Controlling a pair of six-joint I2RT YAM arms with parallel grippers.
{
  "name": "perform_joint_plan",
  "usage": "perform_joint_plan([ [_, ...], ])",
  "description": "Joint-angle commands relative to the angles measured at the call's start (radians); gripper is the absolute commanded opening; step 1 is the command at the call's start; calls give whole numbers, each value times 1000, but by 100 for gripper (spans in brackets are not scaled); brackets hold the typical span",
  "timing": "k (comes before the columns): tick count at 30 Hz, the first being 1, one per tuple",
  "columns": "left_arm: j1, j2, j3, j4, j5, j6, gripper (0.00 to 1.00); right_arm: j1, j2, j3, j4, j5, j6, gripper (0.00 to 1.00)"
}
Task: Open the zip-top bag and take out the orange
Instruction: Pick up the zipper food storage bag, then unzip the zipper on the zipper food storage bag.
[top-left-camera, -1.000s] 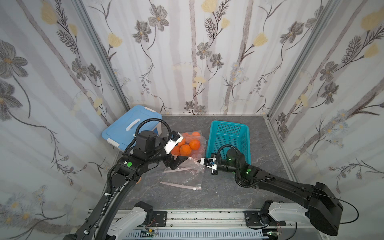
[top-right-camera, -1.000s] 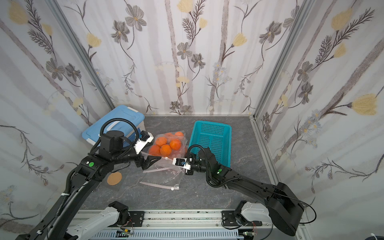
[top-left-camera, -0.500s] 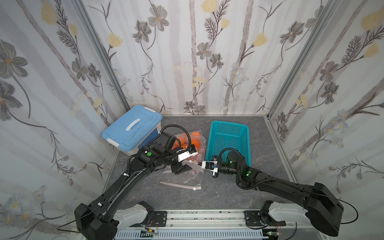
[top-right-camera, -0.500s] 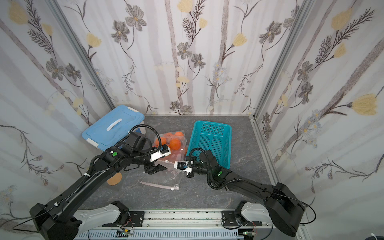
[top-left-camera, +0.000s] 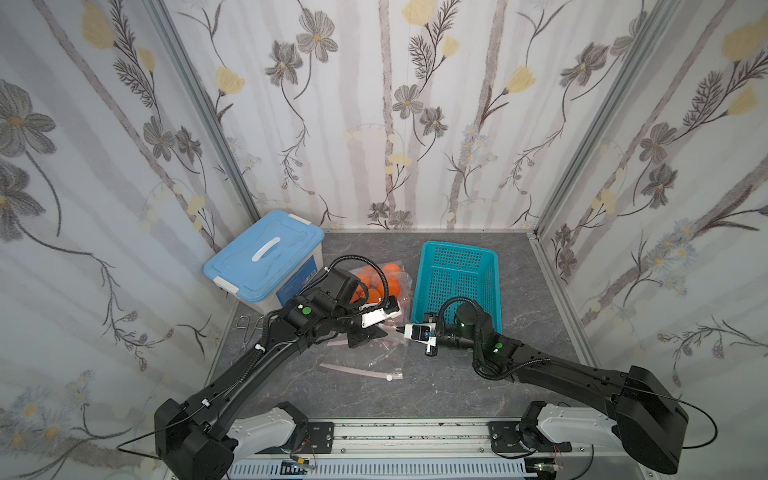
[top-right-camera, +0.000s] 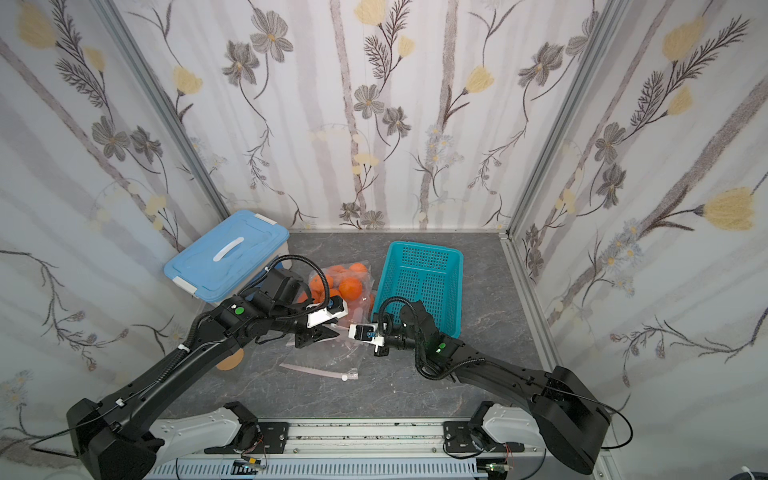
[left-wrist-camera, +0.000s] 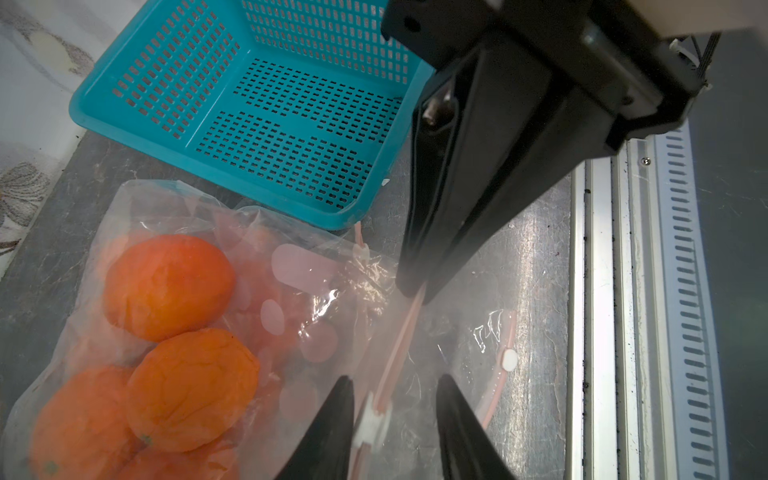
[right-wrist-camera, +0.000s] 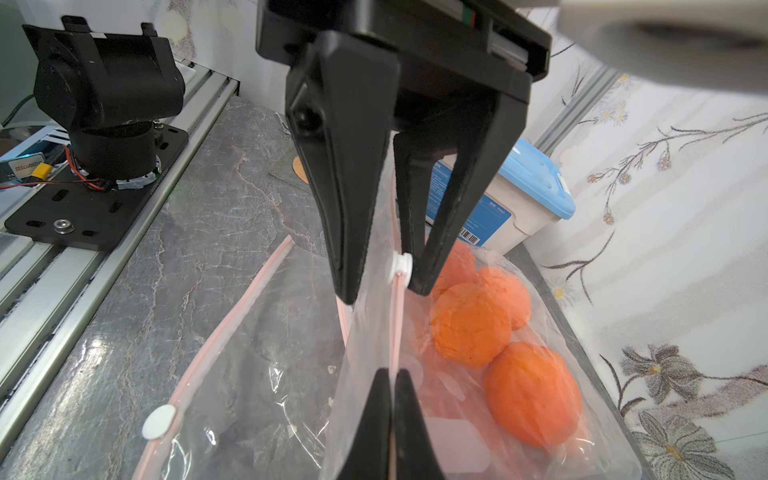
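Observation:
A clear zip-top bag (top-left-camera: 388, 309) holding several oranges (left-wrist-camera: 166, 286) lies between the blue box and the teal basket. Its pink zip strip (right-wrist-camera: 397, 324) is lifted on edge. My right gripper (right-wrist-camera: 392, 372) is shut on that strip at the end nearer the basket, and shows in a top view (top-left-camera: 400, 329). My left gripper (left-wrist-camera: 397, 378) stands open astride the strip, with the white slider (left-wrist-camera: 372, 424) between its fingers and against one of them. Seen in the right wrist view, the left gripper (right-wrist-camera: 384, 293) straddles the slider (right-wrist-camera: 401, 266), just in front of the oranges (right-wrist-camera: 469, 324).
A teal basket (top-left-camera: 457, 249) stands right of the bag, its rim close to my right gripper. A blue-lidded box (top-left-camera: 266, 253) sits at the back left. A second, flat empty zip bag (top-left-camera: 357, 370) lies nearer the front rail. Patterned walls close in three sides.
My left arm has swung over from the left and come down onto the bag's zip, its jaws narrowing around the slider. The right gripper has kept its hold on the strip.

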Motion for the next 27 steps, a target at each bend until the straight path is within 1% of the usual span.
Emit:
perform_joint_plan([
  [1, -9, 4, -5, 3, -5, 19, 28, 1, -8, -2, 44, -22, 0, 0],
  [3, -12, 3, -7, 0, -16, 16, 23, 1, -13, -3, 44, -21, -1, 0],
  [7, -17, -9, -11, -1, -34, 6, 17, 1, -17, -8, 43, -9, -6, 0],
  [11, -23, -24, -16, -8, -70, 1, 6, 1, -29, -14, 52, 6, -6, 0],
  [18, -39, -77, -19, -40, -164, -19, 6, -8, -46, -36, 92, 52, 5, 0],
  [23, -64, -92, 22, -152, -283, -41, 6, -32, -69, -67, 153, 89, 30, 0],
  [27, -66, -134, 25, -210, -321, -65, 6, -58, -92, -89, 192, 92, 52, 0],
])
